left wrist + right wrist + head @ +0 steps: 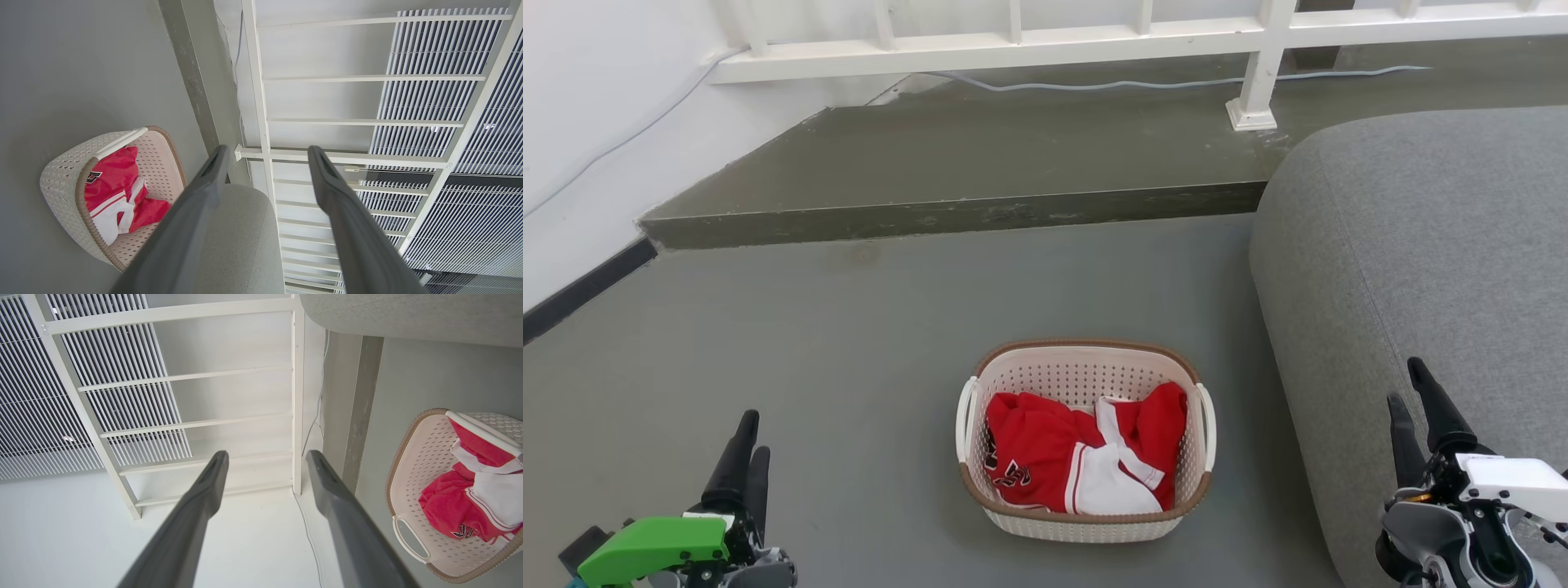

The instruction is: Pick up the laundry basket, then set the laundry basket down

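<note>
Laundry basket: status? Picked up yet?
Nothing done yet. The oval cream-white perforated plastic laundry basket sits on the grey floor with a red-and-white garment inside. In hand: nothing; the left pincer and right pincer are open, apart from its white loop handles. Left: grasp, lift, set down.

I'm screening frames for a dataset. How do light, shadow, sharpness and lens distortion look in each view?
Head view: soft even light, faint shadow around the laundry basket, sharp, no glare. Left wrist view: wide angle splays the white railing, the left gripper looms large. Right wrist view: the white wall is bright, nearly washed out; the laundry basket is crisp.
</note>
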{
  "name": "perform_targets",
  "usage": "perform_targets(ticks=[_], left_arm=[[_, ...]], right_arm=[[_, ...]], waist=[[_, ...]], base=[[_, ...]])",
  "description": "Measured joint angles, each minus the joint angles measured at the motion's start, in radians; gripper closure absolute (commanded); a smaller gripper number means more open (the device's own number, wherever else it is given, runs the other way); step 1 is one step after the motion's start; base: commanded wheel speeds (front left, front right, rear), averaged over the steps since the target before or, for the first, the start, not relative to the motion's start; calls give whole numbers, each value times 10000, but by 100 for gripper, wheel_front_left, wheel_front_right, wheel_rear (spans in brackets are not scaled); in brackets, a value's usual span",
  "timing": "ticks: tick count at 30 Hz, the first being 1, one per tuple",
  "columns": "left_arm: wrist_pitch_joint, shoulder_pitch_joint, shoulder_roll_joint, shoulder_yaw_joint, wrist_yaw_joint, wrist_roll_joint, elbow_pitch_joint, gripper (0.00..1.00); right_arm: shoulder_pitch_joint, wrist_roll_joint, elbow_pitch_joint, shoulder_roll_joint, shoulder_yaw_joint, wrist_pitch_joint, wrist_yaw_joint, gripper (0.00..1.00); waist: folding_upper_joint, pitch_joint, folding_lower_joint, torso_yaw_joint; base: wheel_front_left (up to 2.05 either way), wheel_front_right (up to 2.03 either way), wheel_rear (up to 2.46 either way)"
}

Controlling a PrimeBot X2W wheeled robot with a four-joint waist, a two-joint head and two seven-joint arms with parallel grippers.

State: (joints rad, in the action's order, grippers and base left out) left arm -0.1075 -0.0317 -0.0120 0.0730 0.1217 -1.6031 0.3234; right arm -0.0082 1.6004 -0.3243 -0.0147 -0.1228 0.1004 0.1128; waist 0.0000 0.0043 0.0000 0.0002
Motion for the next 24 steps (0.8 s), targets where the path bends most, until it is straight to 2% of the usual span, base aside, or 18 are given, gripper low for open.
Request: perform_targets(ticks=[12, 24], left_arm=[[395, -3, -23, -253, 0, 387, -259, 0], [828, -56, -412, -851, 0, 1829, -545, 0]], right_arm=[[-25, -514, 362, -40, 355, -311, 0, 0], [-53, -1927, 604, -541, 957, -813, 0, 0]], waist=[[0, 78, 0, -4], [0, 154, 0, -17]], base=[[0, 0, 0], [0, 0, 0]])
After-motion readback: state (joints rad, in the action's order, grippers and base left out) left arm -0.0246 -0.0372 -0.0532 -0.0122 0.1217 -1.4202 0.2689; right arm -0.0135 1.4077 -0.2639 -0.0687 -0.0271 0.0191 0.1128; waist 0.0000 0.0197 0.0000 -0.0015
